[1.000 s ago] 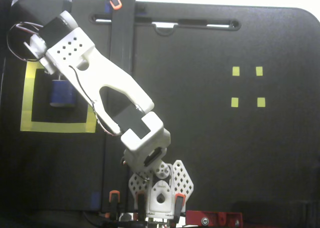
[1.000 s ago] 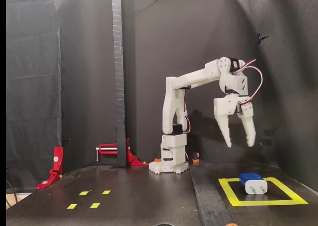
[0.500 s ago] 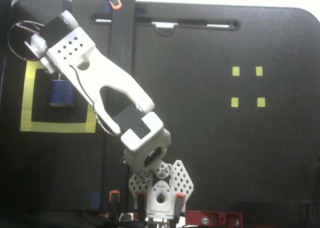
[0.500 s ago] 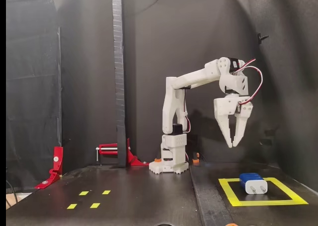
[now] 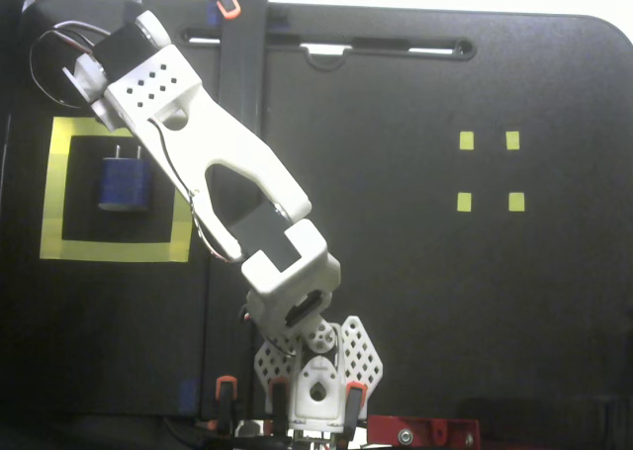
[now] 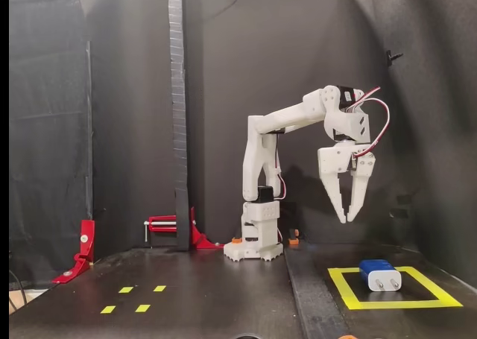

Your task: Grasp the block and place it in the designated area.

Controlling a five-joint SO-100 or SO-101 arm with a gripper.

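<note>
The dark-blue block (image 5: 124, 183) (image 6: 378, 275) lies flat on the black surface inside the designated area (image 5: 51, 188) (image 6: 343, 287), a square of wide yellow tape. Its two silver prongs face the camera in the fixed view from the front. My gripper (image 6: 345, 218) hangs well above the table, up and to the left of the block, fingers pointing down and shut on nothing. In the fixed view from above, the white wrist (image 5: 138, 84) covers the fingers and overlaps the square's top right corner.
Several tiny yellow tape squares (image 5: 466, 140) (image 6: 125, 289) mark the far side of the table from the block. A black upright post (image 5: 237, 74) (image 6: 177, 115) stands beside the arm base (image 5: 316, 381) (image 6: 261, 235). Red clamps (image 6: 83, 249) sit at the table's edge.
The gripper's fingers, spread open one second ago, have come together. The wrist has drawn back from over the block, which has stayed put in the square.
</note>
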